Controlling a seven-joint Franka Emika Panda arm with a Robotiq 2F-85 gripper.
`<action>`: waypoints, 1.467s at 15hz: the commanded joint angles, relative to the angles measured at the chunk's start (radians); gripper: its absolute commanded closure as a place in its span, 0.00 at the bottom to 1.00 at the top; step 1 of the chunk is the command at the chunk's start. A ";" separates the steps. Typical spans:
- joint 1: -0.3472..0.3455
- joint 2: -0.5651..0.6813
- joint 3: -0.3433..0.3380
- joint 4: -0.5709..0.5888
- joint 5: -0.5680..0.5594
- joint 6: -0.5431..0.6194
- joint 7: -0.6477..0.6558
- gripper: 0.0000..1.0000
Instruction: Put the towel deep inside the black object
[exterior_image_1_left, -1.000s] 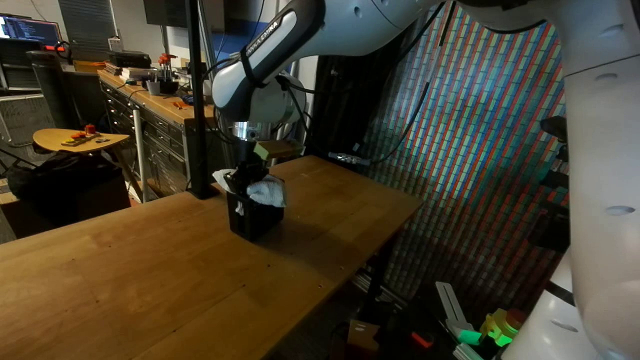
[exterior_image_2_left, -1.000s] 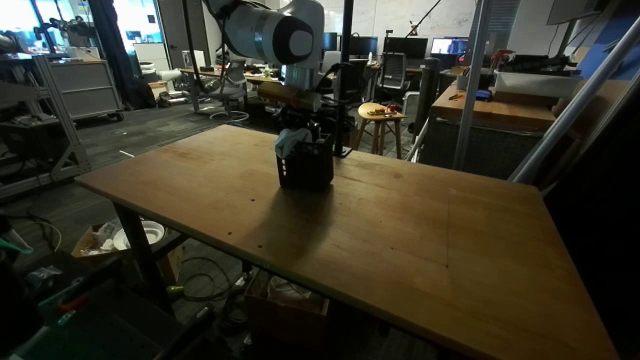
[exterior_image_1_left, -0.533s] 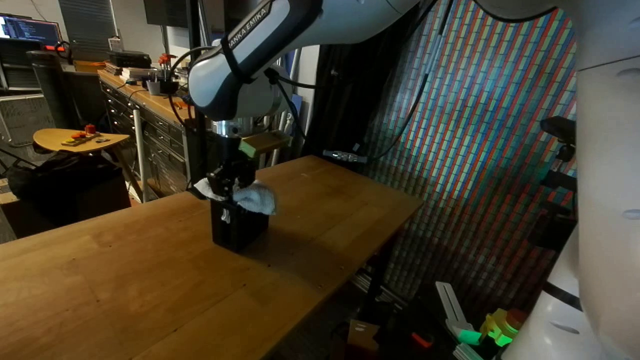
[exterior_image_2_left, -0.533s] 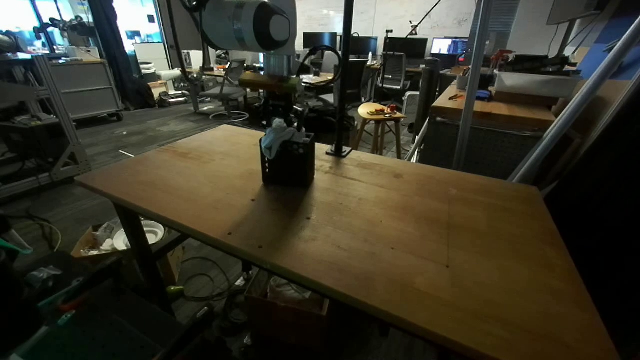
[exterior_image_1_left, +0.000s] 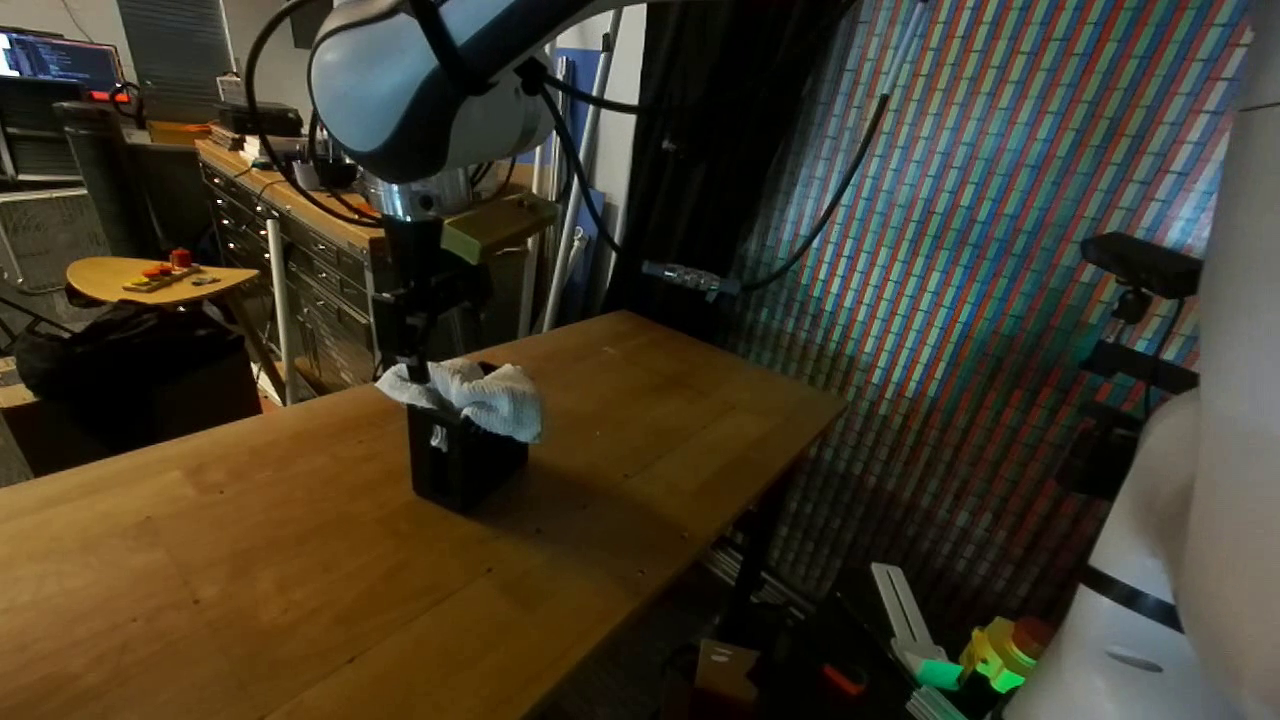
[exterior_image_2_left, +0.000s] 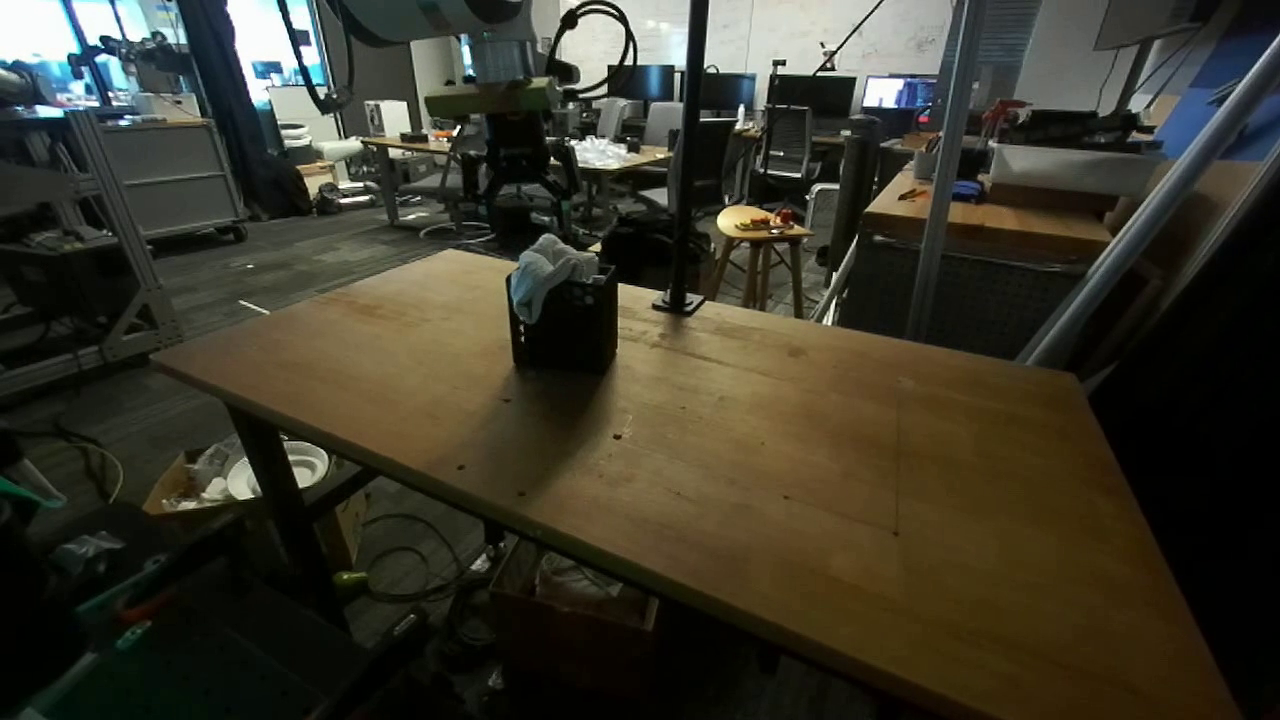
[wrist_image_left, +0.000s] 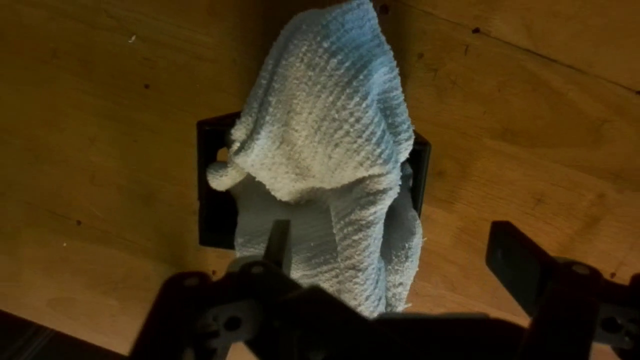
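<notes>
A pale blue-white towel (wrist_image_left: 320, 115) lies bunched over the mouth of the black container (wrist_image_left: 217, 225), draping past its rim on two opposite sides. In both exterior views the towel (exterior_image_1_left: 500, 400) bulges above the container (exterior_image_1_left: 465, 465), which stands upright on the table. How far the cloth reaches down inside is hidden. My gripper (wrist_image_left: 390, 230) has its fingers spread wide with nothing held between them. In an exterior view the gripper's fingertips appear to reach down to the towel (exterior_image_2_left: 545, 270), with no gap showing.
The container stands on a wooden table (exterior_image_2_left: 800, 450). Close behind it rises a black upright post (exterior_image_2_left: 690, 170) with a foot plate on the table's edge. A stool (exterior_image_2_left: 762, 225) with small colourful items and a workbench (exterior_image_1_left: 300, 210) lie beyond the table.
My gripper has opened, let go of the towel and risen off it. Meanwhile the black container, towel on top, has shifted a little leftward in both exterior views.
</notes>
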 joint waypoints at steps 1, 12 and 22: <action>0.022 -0.058 0.001 -0.023 -0.056 -0.044 0.049 0.20; 0.030 -0.042 0.018 -0.018 -0.069 -0.035 0.060 0.95; 0.012 0.020 0.019 -0.035 -0.029 0.047 0.033 0.99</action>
